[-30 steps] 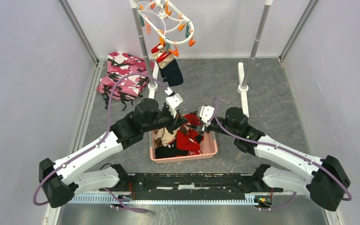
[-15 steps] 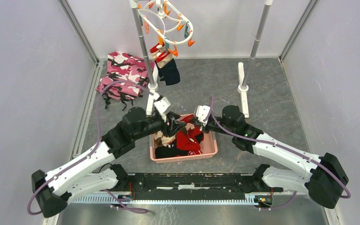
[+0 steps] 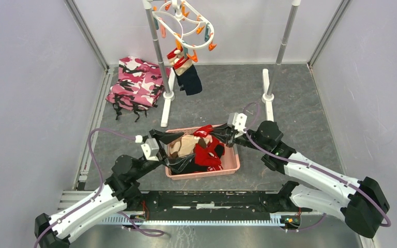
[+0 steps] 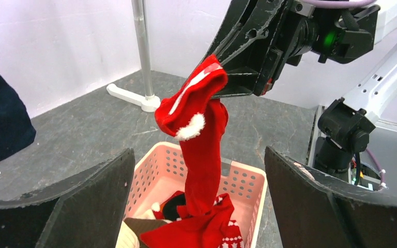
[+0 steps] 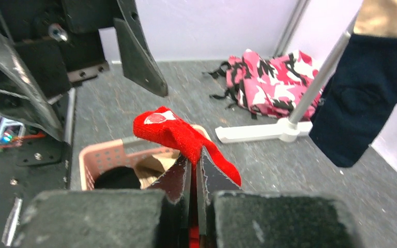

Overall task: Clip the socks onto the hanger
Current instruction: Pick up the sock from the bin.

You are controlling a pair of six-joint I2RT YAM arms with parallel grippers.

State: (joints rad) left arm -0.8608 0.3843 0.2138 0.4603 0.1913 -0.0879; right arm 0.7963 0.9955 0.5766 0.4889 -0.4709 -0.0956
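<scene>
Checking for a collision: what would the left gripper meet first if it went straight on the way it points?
Most likely the red sock pinched by the right gripper: it hangs centred ahead of the open left gripper. Depth is unclear.

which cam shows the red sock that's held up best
Left wrist: the red sock hangs full length from the right end effector down to the basket. Right wrist shows only its bunched top above the shut fingers; the top view shows a small red patch at the basket's far edge.
</scene>
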